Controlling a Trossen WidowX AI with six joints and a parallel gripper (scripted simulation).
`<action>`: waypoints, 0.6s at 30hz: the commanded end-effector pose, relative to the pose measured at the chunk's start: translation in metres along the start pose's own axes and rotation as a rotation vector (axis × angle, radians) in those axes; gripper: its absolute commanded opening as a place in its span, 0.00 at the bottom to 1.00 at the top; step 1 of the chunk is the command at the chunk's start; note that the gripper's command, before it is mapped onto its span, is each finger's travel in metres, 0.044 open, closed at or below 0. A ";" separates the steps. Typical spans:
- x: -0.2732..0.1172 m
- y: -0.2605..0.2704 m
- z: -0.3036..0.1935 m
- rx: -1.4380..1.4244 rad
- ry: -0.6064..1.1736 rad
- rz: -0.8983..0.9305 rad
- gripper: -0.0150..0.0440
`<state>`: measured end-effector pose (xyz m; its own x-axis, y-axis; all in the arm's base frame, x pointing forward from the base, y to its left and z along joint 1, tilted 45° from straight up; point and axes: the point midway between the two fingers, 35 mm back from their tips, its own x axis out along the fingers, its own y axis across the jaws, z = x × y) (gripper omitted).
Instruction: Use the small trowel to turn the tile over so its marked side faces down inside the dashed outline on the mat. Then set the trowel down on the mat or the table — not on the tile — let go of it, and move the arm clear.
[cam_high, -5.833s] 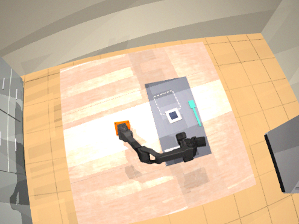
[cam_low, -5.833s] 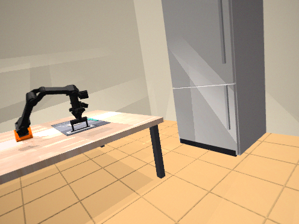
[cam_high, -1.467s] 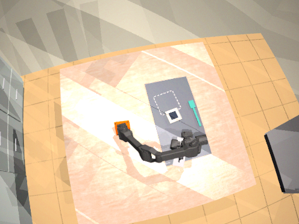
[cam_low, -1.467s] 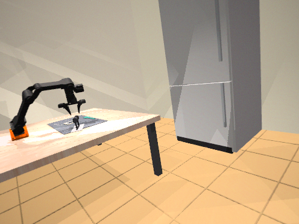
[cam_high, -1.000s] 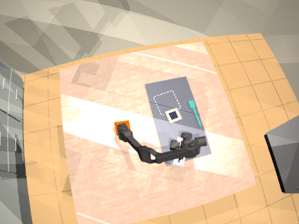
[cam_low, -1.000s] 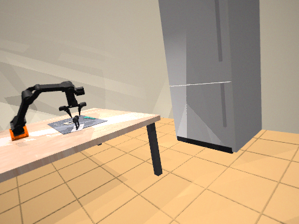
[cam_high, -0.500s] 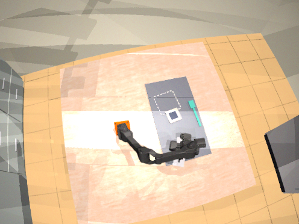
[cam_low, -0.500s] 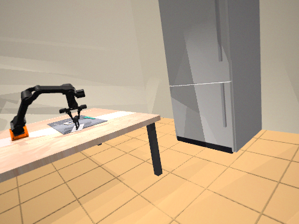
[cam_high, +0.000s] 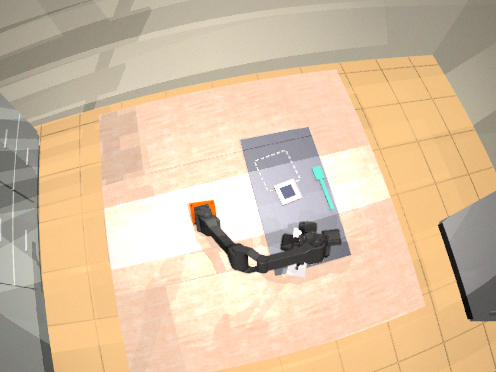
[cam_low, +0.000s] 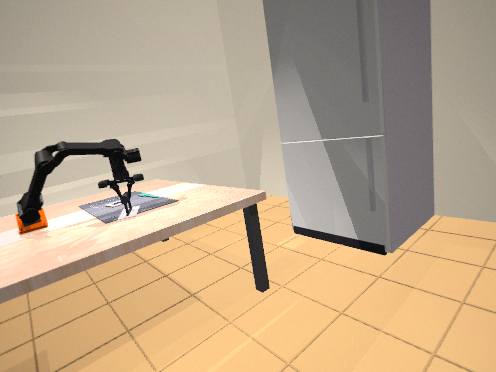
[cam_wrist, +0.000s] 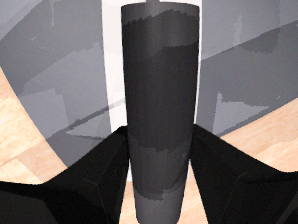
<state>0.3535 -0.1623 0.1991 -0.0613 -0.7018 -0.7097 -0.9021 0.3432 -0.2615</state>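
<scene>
Gripping the trowel's dark handle (cam_wrist: 161, 100), the gripper's fingers press both sides above the gray mat (cam_high: 280, 220) (cam_low: 102, 212) (cam_wrist: 250, 75).

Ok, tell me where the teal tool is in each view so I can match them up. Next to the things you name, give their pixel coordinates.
Top: right of centre, along the right edge of the mat, to the right of the white-bordered tile (cam_high: 280, 195).
Exterior: left of centre, small, on the far part of the mat.
Wrist: the teal tool (cam_high: 327, 192) (cam_low: 148, 195) is not in it.
Shared landmark: the grey mat (cam_high: 272, 220) (cam_low: 160, 202) (cam_wrist: 250, 65).
</scene>
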 end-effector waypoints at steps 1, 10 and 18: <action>0.001 0.000 0.000 -0.001 -0.001 0.000 0.47; 0.001 0.000 0.000 -0.045 -0.001 0.000 0.47; 0.001 0.000 0.000 -0.282 -0.001 0.000 0.47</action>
<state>0.3547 -0.1618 0.1988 -0.0558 -0.7002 -0.7118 -0.9668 0.2160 -0.1367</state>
